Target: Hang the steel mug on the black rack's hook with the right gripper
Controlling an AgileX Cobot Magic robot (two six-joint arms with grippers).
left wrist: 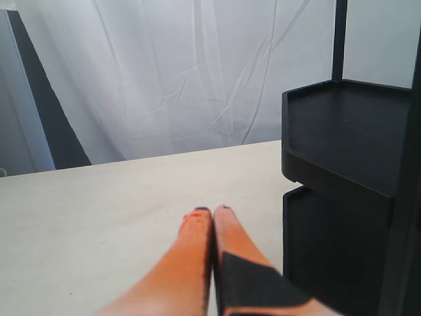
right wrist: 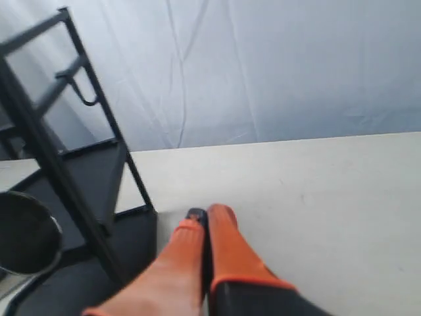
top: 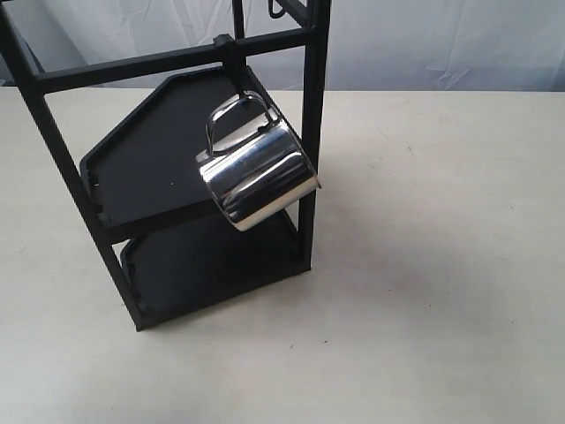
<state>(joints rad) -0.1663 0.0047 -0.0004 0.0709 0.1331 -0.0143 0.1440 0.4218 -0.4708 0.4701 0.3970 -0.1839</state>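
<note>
The steel mug (top: 258, 175) hangs tilted by its looped handle (top: 237, 113) from the hook (top: 231, 55) clamped on the black rack's (top: 313, 132) crossbar. No gripper touches it. In the right wrist view the mug (right wrist: 25, 234) shows at the edge, beside the rack (right wrist: 49, 155). My right gripper (right wrist: 205, 216) is shut with nothing between its orange fingers, over the table, apart from the rack. My left gripper (left wrist: 213, 210) is shut too and holds nothing, beside the rack's tray shelves (left wrist: 348, 131). Neither gripper appears in the exterior view.
The rack stands on a pale table (top: 424, 291) with a white curtain (left wrist: 184, 72) behind. A smaller rounded loop hook (right wrist: 87, 95) hangs on an upper bar. The two tray shelves (top: 150, 159) hold nothing.
</note>
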